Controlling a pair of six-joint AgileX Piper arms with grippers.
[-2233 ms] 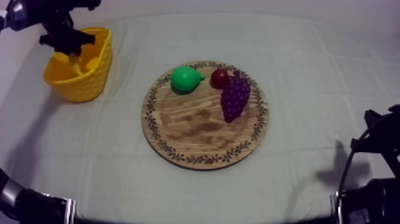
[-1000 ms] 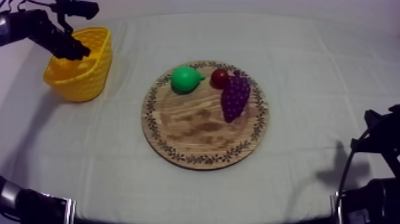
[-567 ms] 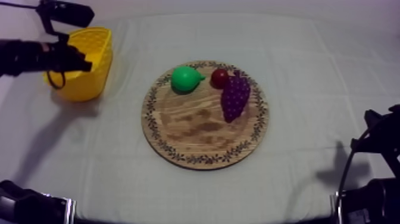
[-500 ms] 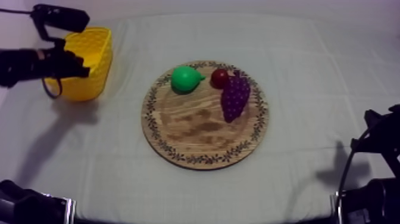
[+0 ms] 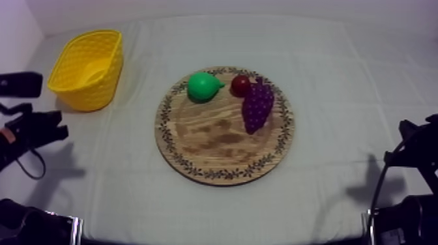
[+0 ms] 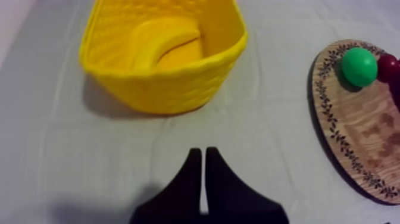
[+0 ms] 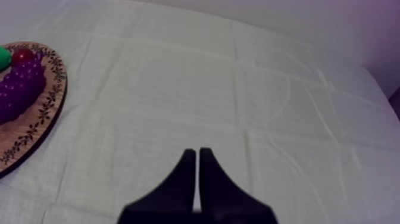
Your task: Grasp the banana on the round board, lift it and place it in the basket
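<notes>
The banana (image 6: 159,46) lies inside the yellow basket (image 6: 178,83), and from above the banana (image 5: 94,68) shows pale yellow in the basket (image 5: 91,85) at the table's back left. My left gripper (image 6: 200,161) is shut on nothing, hovering over the cloth in front of the basket. In the top view my left gripper (image 5: 55,127) sits at the left edge, below the basket. My right gripper (image 7: 194,161) is shut and empty over bare cloth, right of the wooden board (image 7: 41,113). The board (image 5: 225,159) lies at the table's middle.
On the board's far part lie a green pear (image 5: 203,86), a small red fruit (image 5: 240,85) and a bunch of purple grapes (image 5: 257,105). The right arm (image 5: 407,189) rests low at the right edge. Cloth between basket and board is bare.
My left arm has drawn back from over the basket, toward the front and left edge of the table. The banana stays in the basket. The right arm has not moved.
</notes>
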